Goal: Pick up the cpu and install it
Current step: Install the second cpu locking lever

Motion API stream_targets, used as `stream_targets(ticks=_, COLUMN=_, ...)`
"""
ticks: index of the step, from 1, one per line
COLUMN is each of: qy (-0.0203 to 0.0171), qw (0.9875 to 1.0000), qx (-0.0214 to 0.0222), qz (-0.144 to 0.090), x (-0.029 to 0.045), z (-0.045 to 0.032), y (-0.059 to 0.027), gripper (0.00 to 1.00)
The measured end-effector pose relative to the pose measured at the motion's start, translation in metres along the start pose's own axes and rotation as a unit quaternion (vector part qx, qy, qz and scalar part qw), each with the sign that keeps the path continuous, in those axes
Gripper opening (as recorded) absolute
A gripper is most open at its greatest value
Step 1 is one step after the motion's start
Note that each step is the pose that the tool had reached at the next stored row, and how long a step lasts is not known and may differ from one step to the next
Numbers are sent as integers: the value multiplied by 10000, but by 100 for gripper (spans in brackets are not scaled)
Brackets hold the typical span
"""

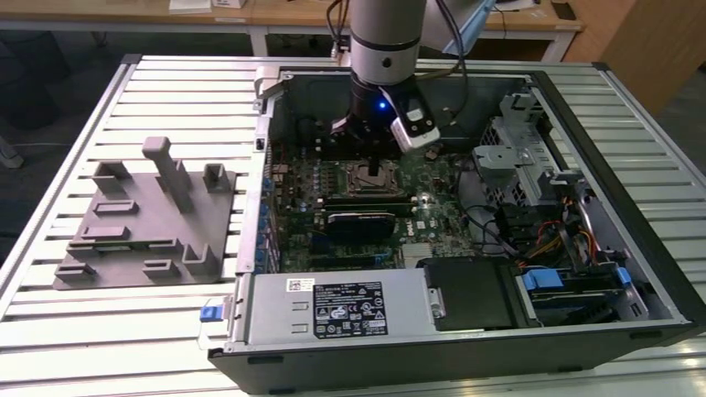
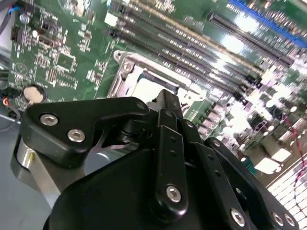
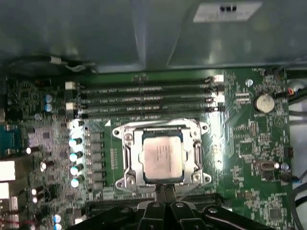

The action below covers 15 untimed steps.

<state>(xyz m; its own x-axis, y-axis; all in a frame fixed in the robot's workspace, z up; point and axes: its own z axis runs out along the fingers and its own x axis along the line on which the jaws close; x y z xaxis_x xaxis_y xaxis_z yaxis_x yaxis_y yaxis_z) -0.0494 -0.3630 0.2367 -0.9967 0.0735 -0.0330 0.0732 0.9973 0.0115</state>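
Slatted metal bench (image 1: 66, 331), carrying an open computer case (image 1: 617, 248) and, at the exterior view's left, a grey plastic fixture (image 1: 144, 223). Inside the case, green motherboard (image 3: 249, 143) lying flat. At its middle, metal socket frame (image 3: 125, 139) holding the cpu (image 3: 163, 160), silver top up, seated flat. Directly above the socket, black hand (image 3: 164, 191); fingers together. Nothing gripped visibly.

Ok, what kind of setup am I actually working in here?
Likely a lab or workshop test bench: an open computer case lies on a slatted metal table beside a grey fixture, with wooden desks behind. The cpu sits in its socket.
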Motion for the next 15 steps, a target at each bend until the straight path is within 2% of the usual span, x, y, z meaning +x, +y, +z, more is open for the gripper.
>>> stream_targets(ticks=13, qy=0, qw=10000, qx=-1, qz=0, x=-14, z=-2, y=-193, gripper=11)
stream_targets(ticks=15, qy=2, qw=10000, qx=-30, qz=1, x=-16, z=-1, y=-210, gripper=11)
